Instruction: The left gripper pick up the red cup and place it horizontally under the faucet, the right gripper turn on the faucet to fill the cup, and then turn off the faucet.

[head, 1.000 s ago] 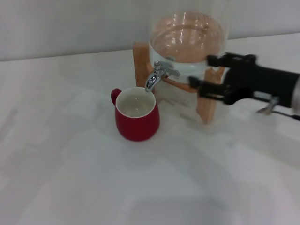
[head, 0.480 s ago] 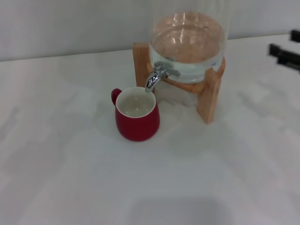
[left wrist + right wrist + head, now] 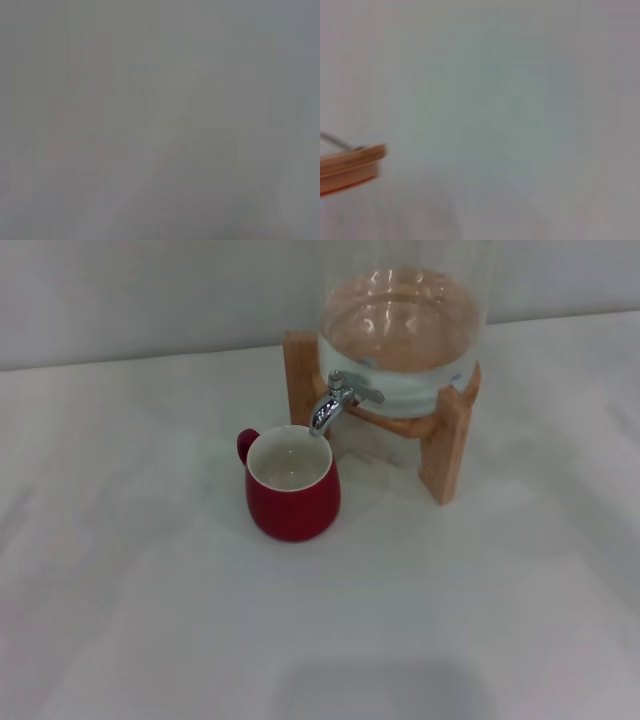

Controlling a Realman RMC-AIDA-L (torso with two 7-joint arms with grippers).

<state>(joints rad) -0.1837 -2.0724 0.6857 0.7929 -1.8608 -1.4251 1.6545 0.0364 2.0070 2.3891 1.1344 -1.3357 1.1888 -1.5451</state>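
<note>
The red cup (image 3: 292, 486) stands upright on the white table, its opening right under the spout of the chrome faucet (image 3: 335, 402). The cup's handle points to the back left and its white inside shows a little liquid. The faucet's short lever points to the right and no stream shows. Neither gripper is in any view. The left wrist view shows only a blank grey surface.
A glass water dispenser (image 3: 403, 330) sits on a wooden stand (image 3: 445, 445) behind the cup. The right wrist view shows a wooden edge (image 3: 351, 167) of the stand against the white surface. White table (image 3: 200, 620) spreads all around.
The right gripper, open beside the stand a second ago, has pulled away to the right and left the head view. Cup and faucet have not moved.
</note>
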